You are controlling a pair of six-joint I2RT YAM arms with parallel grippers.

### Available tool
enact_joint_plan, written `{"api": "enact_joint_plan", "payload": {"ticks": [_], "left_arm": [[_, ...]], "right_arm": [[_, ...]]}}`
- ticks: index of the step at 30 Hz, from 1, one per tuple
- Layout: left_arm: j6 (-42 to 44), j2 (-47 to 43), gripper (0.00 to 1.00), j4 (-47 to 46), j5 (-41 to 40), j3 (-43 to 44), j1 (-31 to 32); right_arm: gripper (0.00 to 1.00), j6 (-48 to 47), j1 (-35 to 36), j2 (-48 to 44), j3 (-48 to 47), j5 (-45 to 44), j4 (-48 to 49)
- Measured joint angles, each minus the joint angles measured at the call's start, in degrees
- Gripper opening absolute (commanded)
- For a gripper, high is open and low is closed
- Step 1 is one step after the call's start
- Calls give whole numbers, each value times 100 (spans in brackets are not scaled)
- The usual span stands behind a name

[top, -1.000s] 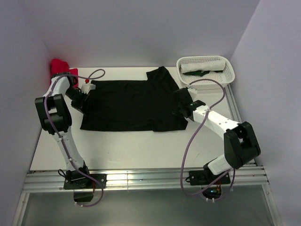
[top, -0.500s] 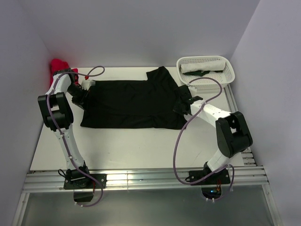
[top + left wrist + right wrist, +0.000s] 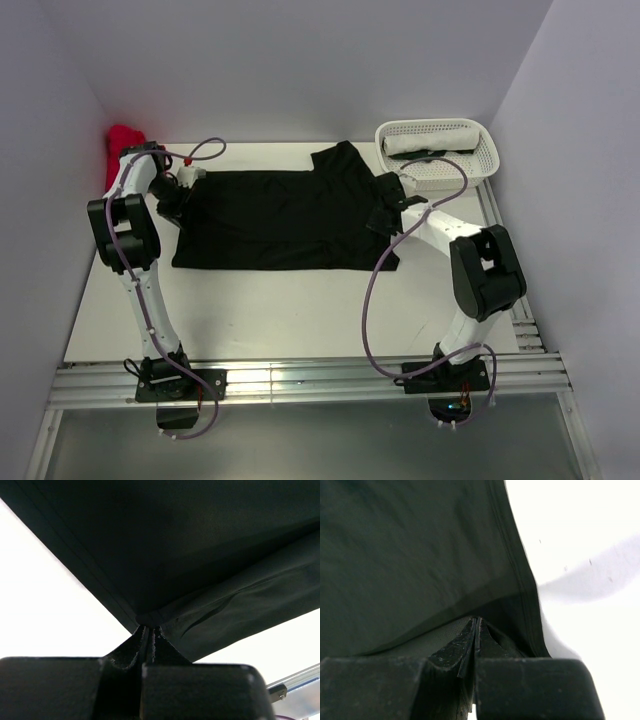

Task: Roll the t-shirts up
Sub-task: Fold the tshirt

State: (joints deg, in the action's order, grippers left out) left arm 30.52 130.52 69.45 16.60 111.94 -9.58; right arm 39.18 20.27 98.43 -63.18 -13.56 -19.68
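1. White bench [image 3: 280, 320] is seen under everything, with both arms reaching over it from the near edge.
2. The black t-shirt [image 3: 280, 220] is spread flat across the middle of the bench. One sleeve is turned out at the far right, near the basket [image 3: 490, 152].
3. In the basket, at the far right corner, a white roll [image 3: 430, 138] and a dark green one [image 3: 424, 157] are already stored. A red t-shirt [image 3: 122, 140] is heaped in the far left corner.
4. The left fingers [image 3: 127, 650] are closed on the shirt's left edge, with a hemmed corner pinched at the very tips. The right fingers [image 3: 455, 652] are closed on cloth at the right edge, beside the hem.
5. Risk, as judged: only a thin bite of cloth is held on each side, so the hem could be lost under a hard pull. If one arm were moved further than the other, the shirt would be skewed and a crooked roll started. The far sleeve could be dragged against the basket, and the loose folds by the right fingers could be rolled in as creases.
6. Against the view a second ago, both gripped edges have been carried toward the far wall and the near hem has been drawn slightly away from the bases. The right arm has been folded up steeply, and the shirt's near right corner has been pulled straighter.
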Motion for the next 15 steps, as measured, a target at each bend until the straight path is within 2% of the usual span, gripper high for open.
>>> {"api": "enact_joint_plan", "payload": {"ticks": [15], "left_arm": [[-146, 251, 0, -105, -107, 234, 15]], "right_arm": [[0, -76, -133, 656, -433, 103, 28]]}}
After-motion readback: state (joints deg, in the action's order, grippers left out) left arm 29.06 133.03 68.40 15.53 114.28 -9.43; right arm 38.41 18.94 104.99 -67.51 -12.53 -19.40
